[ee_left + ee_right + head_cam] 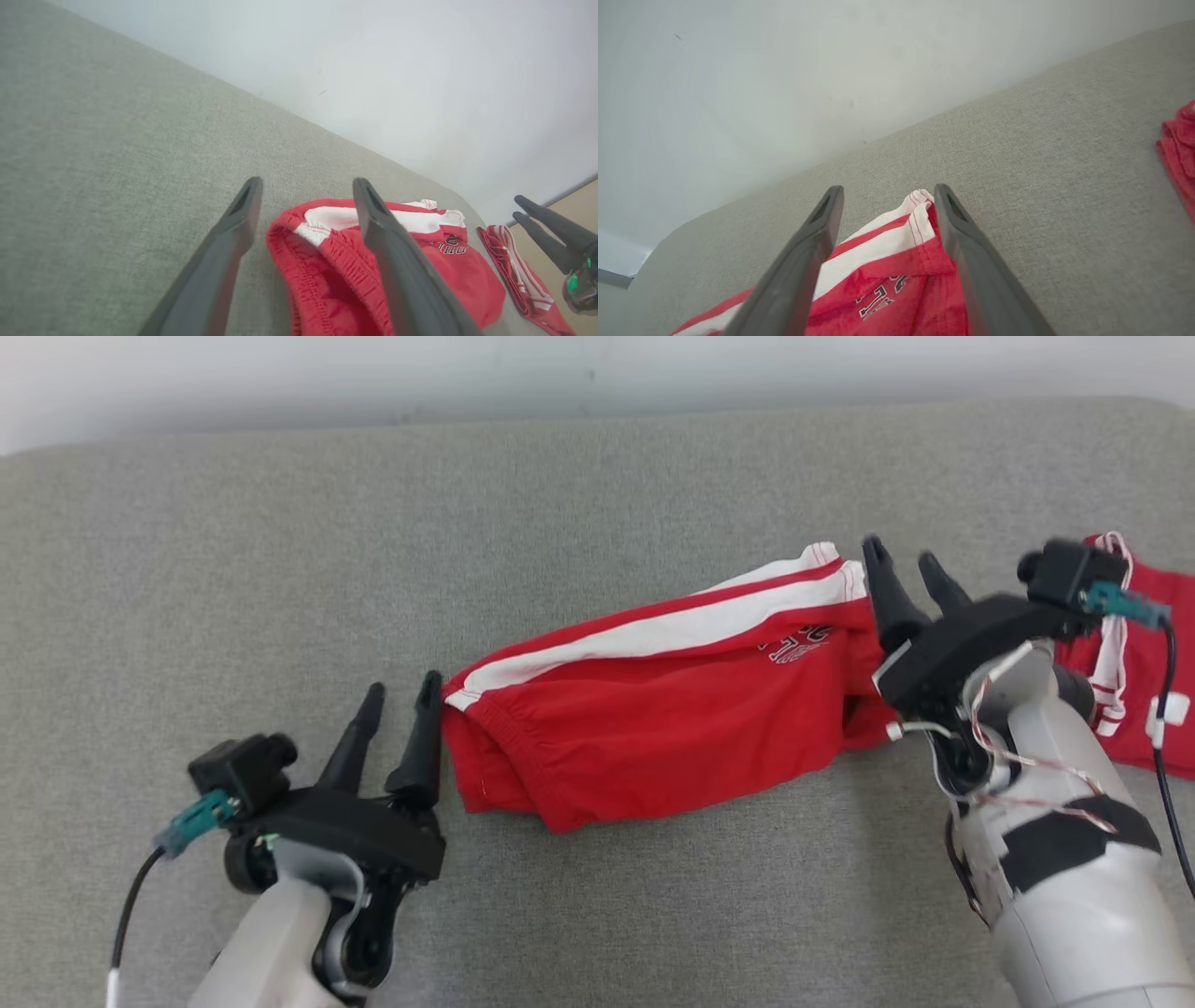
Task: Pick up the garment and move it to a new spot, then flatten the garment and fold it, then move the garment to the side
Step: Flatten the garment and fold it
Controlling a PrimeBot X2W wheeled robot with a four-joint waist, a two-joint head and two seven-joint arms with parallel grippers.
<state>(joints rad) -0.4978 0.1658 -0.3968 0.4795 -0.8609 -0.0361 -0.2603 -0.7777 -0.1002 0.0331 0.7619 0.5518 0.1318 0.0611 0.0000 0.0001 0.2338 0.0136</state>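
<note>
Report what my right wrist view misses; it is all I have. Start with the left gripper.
Observer: The left gripper is open at the left end of the red shorts, opposite your end.
Operator: Say whether it has hold of the cloth.
Observer: No. In the left wrist view its fingers stand apart, and the waistband lies ungripped on the grey surface by them.
Operator: Identify the red scrap at my right edge.
Observer: It is a second red garment with white stripes. The left wrist view shows a strip of grey between it and the shorts.
</note>
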